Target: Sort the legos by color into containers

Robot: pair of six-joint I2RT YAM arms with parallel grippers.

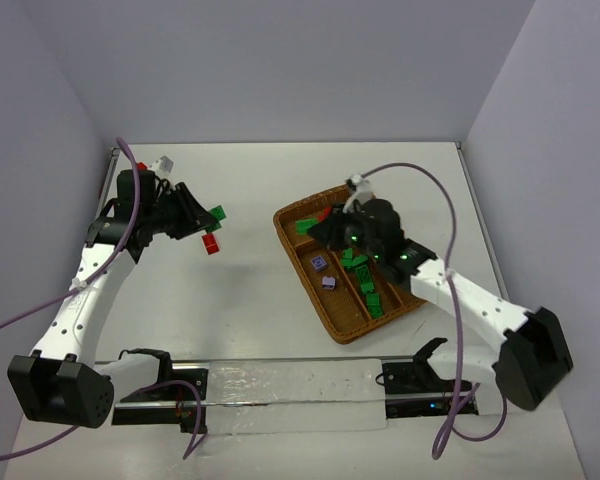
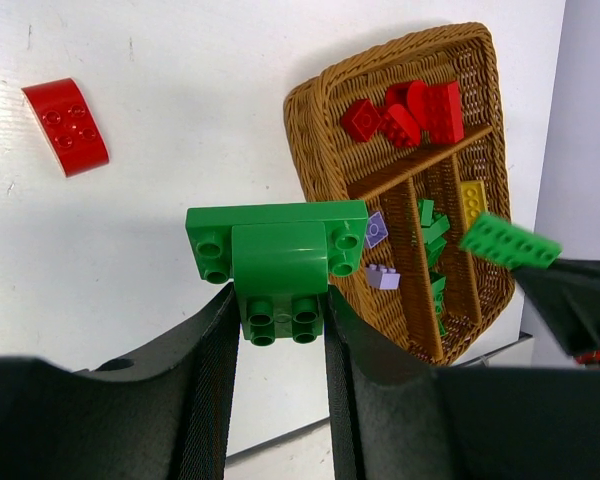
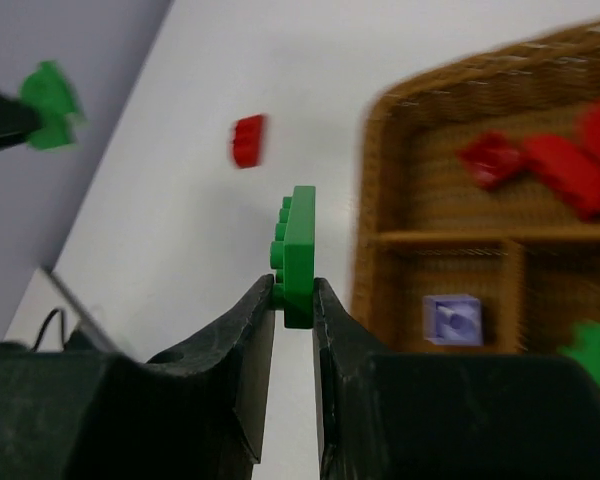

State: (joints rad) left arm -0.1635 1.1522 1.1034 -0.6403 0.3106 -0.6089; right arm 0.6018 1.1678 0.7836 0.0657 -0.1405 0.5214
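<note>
1. Legos (image 2: 426, 215) lying in compartments fill the nearest part of the scene: the brown wicker tray (image 1: 307, 270) sits askew on the right side of the white tabletop (image 1: 240, 320). Its three long slots run side by side. Two pale purple bricks (image 2: 382, 276) lie in the slot toward the left arm, green pieces (image 2: 438, 290) in the middle slot, and one yellow brick (image 2: 472, 200) in the outer slot.
2. Further out a red curved brick (image 1: 212, 244) lies loose on the tabletop with its studs up. It is well apart from the tray, on the tray's left.
3. The right gripper (image 3: 293, 300) is closed on a thin green plate (image 3: 300, 250), its fingers pressed against the two flat faces. The plate stands on edge, studs facing left in the right wrist view. In the top view this gripper hangs over the far left part of the tray; the right wrist view is blurred, but the plate hangs well above the tabletop.
4. The left gripper (image 2: 277, 312) pinches a green clump (image 2: 280, 255) — a small studded brick caught between the fingers, joined to a wider plate with a smooth arched piece across it. The clump is held in the air above the tabletop, just beyond the red curved brick and well apart from the tray.
5. Farthest lies the tray's crosswise section (image 2: 380, 155), walled off from the long slots by a divider — it holds only red legos (image 2: 420, 108), several pieces piled loosely together.
</note>
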